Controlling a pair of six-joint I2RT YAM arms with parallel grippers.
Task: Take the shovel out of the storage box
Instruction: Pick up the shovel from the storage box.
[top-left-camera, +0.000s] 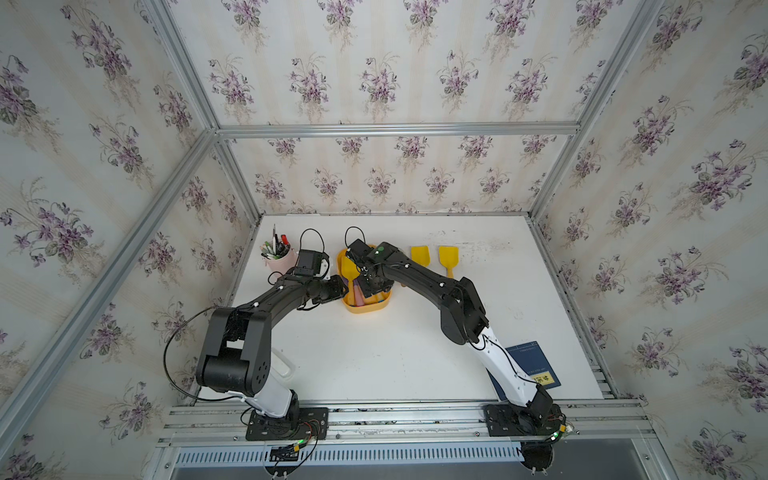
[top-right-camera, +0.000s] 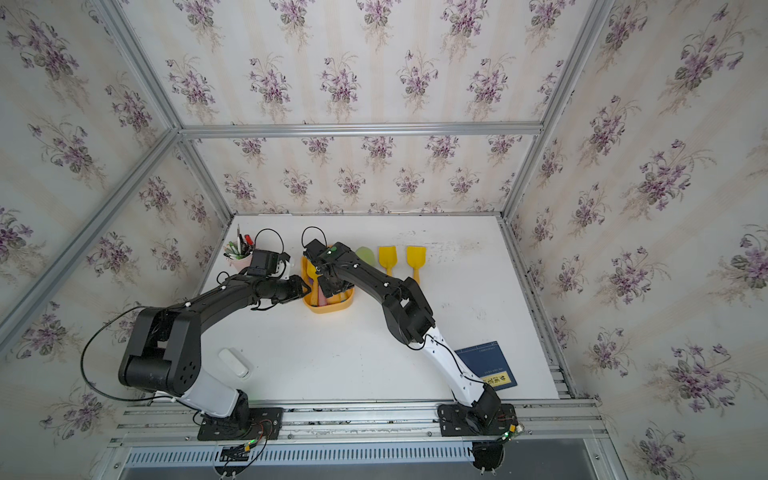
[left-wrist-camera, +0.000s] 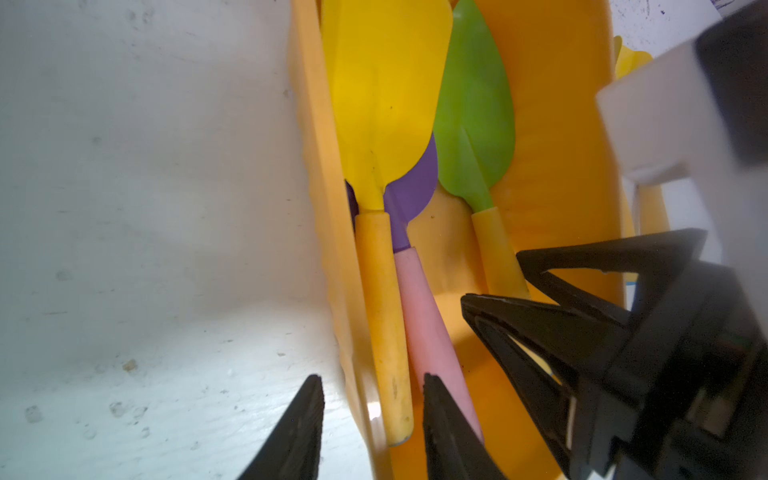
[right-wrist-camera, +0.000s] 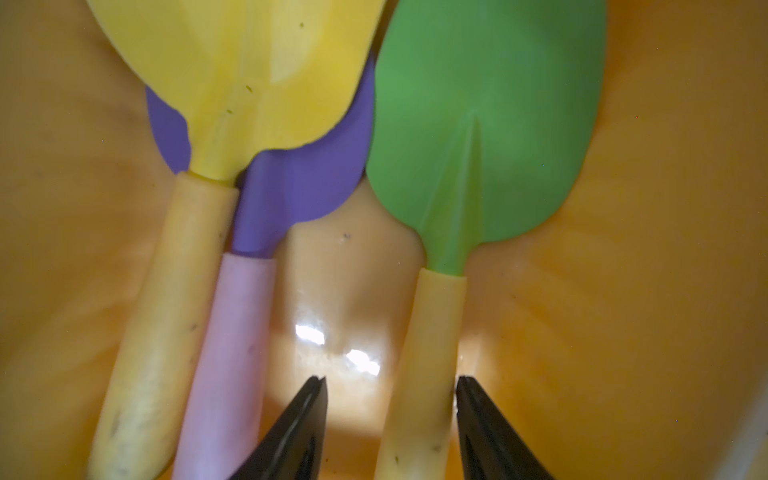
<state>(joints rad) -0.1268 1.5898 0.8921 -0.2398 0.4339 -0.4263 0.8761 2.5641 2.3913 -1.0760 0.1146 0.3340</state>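
Right gripper (right-wrist-camera: 390, 380) loose around green shovel (right-wrist-camera: 486, 124); left gripper (left-wrist-camera: 372, 378) astride storage box (left-wrist-camera: 318, 158), grip unclear.

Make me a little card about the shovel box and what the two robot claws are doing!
box: orange tub on white table, three shovels inside
inside: yellow shovel lying on purple shovel, green shovel beside them
right gripper: open, fingers either side of green shovel's handle
left gripper: astride box's wall, one finger outside, one inside; grip unclear
outside box: two yellow square shovels on table
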